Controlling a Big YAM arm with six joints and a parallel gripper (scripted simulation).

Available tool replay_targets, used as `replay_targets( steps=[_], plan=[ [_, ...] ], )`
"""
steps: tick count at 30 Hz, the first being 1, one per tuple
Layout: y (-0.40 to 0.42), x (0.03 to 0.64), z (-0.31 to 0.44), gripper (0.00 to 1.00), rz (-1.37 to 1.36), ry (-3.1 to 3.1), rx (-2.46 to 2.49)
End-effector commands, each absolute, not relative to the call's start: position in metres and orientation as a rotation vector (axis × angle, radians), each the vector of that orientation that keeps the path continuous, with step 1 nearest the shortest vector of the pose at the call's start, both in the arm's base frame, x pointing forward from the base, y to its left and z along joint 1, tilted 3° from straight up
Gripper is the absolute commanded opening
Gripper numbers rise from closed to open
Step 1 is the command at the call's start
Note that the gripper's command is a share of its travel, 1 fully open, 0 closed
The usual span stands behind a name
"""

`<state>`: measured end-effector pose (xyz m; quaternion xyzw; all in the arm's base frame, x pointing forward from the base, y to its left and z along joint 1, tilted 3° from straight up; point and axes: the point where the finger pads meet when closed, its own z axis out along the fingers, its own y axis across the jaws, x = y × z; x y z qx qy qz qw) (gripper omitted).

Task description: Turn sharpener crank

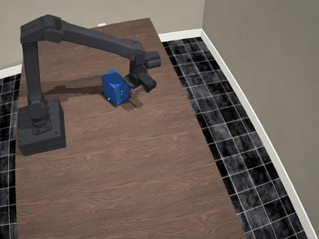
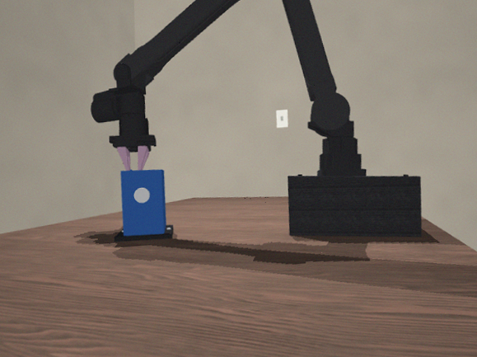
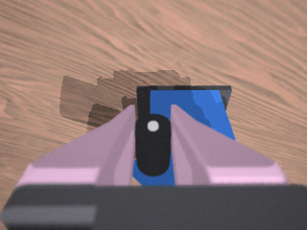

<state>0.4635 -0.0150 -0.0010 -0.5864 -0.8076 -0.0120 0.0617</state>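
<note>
The blue sharpener [image 1: 114, 87] stands on a small black base plate near the middle of the wooden table; it also shows in the exterior view [image 2: 143, 202], with a grey round spot on its near face. In the wrist view its black crank handle [image 3: 153, 146], with a small white dot, sits between my two pink fingers. My gripper [image 3: 153, 114] comes down from above at the sharpener's far side and is shut on the crank handle. In the exterior view the fingertips [image 2: 133, 165] are hidden behind the sharpener's top edge. The crank is hidden in that view.
The arm's dark base block [image 1: 40, 127] stands at the table's left side in the top view, but at the right in the exterior view [image 2: 354, 203]. The table's right edge drops to a tiled floor [image 1: 235, 126]. Walls stand behind.
</note>
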Motion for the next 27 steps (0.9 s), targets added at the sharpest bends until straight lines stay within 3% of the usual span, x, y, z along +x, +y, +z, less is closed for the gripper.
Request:
replay_targets(
  steps=[1,18,27],
  plan=[
    [-0.013,0.493,0.001,0.15,-0.078,-2.477,-1.799],
    [-0.014,0.5,-0.021,0.15,-0.073,-2.476,-1.8],
    [-0.015,0.476,-0.048,0.15,-0.032,-2.44,-1.78]
  ],
)
